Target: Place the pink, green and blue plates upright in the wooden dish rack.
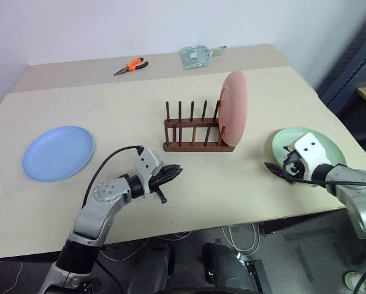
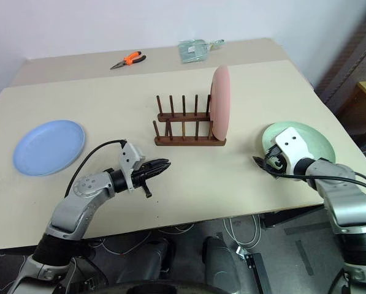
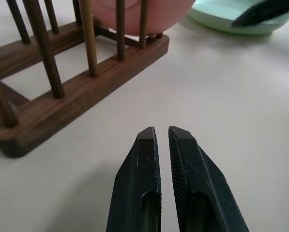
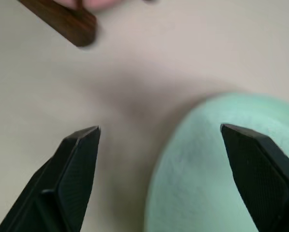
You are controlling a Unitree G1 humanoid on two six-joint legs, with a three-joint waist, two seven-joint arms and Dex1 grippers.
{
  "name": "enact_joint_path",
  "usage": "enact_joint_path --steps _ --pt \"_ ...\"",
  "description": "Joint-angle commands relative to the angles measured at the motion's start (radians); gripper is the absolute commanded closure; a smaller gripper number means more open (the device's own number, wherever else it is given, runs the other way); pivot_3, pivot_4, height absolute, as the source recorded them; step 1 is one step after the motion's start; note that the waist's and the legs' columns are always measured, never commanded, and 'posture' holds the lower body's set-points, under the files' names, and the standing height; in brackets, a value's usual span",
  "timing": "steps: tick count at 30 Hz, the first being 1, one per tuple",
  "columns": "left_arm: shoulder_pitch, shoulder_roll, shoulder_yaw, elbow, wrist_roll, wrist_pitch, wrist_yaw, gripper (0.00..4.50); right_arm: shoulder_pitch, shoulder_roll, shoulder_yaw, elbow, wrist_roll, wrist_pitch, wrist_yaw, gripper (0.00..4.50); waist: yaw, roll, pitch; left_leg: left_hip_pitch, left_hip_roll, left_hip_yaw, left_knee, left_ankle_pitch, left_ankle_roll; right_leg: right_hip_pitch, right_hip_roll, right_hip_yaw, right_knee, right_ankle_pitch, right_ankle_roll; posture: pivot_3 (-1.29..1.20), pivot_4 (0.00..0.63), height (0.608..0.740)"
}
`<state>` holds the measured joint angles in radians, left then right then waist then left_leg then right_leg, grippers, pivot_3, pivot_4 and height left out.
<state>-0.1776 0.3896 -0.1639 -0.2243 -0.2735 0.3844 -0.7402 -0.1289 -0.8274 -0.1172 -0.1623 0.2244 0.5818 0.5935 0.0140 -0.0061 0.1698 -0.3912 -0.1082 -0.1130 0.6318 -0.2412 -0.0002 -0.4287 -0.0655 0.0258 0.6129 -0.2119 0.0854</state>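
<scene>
Right gripper (image 1: pixel 279 169) spread wide and empty at the near-left rim of the green plate (image 1: pixel 320 142) in the head views; left gripper (image 1: pixel 171 172) pinched shut, holding nothing, over bare table (image 1: pixel 232 190) in front of the wooden dish rack (image 1: pixel 195 131), pink plate (image 1: pixel 235 107) upright in its right end slot, blue plate (image 1: pixel 58 152) flat far left, well apart. Left wrist view: fingers (image 3: pixel 144 183) nearly touching, open tabletop up to the rack's near rail. Right wrist view: fingers (image 4: pixel 79 164) straddling the green plate's edge, rack corner beyond.
</scene>
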Motion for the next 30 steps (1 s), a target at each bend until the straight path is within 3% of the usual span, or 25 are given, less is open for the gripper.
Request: enact_joint_path --steps 1,7,13,19,22,26,30 --pt "-0.02 0.003 -0.006 -0.003 -0.001 -0.018 -0.014 4.09 -0.014 0.022 -0.004 0.008 -0.042 0.035 -0.058 1.31 0.0 0.0 0.0 0.0 0.0 0.0 0.0 0.0 0.0 0.0 0.0 0.0 0.0 0.0 0.0 0.0 0.15 0.74" --pt "-0.025 0.011 -0.006 0.008 0.005 -0.024 -0.022 4.09 -0.038 0.062 -0.02 0.023 -0.048 0.074 -0.085 4.37 -0.003 0.0 0.0 0.0 0.0 0.0 0.0 0.0 0.0 0.0 0.0 0.0 0.0 0.0 0.0 0.0 0.15 0.74" --pt "-0.022 0.017 -0.002 0.007 0.004 -0.026 -0.022 4.09 -0.08 0.076 -0.061 0.023 -0.049 0.048 -0.109 4.45 -0.001 0.0 0.0 0.0 0.0 0.0 0.0 0.0 0.0 0.0 0.001 0.0 0.0 0.001 0.002 0.0 0.15 0.74" --pt "-0.023 0.026 0.018 0.022 0.009 -0.048 -0.009 4.09 -0.284 0.082 -0.174 -0.028 0.015 -0.131 -0.122 4.45 -0.005 0.003 0.002 0.001 0.0 0.001 0.0 0.0 0.0 0.0 0.001 0.0 0.0 0.002 0.003 0.0 0.15 0.74" --pt "-0.042 0.013 0.051 0.064 0.019 -0.091 0.028 4.09 -0.435 0.15 -0.243 -0.148 0.216 -0.081 -0.112 4.45 -0.005 0.003 0.002 0.001 0.0 0.001 -0.001 0.0 0.0 0.0 0.001 0.0 0.0 0.002 0.003 0.0 0.15 0.74" --pt "-0.06 -0.001 0.091 0.11 0.032 -0.148 0.074 4.09 -0.526 0.225 -0.308 -0.283 0.536 0.055 -0.123 4.45 0.002 0.001 0.002 0.0 0.001 -0.002 -0.001 0.0 0.0 0.0 0.001 -0.001 0.0 0.002 0.003 0.0 0.15 0.74" --pt "-0.064 -0.005 0.121 0.143 0.044 -0.197 0.104 4.09 -0.609 0.343 -0.305 -0.367 0.913 0.128 -0.279 4.45 -0.001 0.001 0.002 0.0 0.0 -0.002 0.0 0.0 0.0 0.0 0.0 0.0 0.0 0.002 0.003 0.0 0.15 0.74"
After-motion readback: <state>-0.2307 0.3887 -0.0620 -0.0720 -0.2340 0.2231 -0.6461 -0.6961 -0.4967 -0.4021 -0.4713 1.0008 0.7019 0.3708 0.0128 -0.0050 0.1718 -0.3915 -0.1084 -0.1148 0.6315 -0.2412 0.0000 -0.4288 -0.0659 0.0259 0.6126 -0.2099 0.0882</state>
